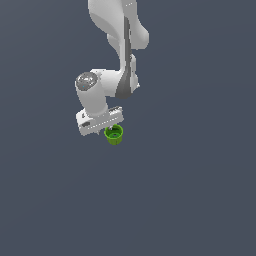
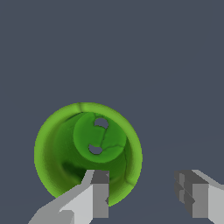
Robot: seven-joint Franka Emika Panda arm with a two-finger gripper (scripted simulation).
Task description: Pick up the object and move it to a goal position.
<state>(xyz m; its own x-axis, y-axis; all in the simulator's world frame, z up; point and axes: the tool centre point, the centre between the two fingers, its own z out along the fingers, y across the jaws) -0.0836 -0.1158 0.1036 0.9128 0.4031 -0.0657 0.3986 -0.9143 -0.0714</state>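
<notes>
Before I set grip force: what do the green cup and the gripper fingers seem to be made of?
Green cup: looks like matte plastic or glazed ceramic, mottled bright green with no sharp highlights; the render leaves it open. Fingers: flat grey, hard-edged blocks, likely metal or rigid plastic, with darker pads.
</notes>
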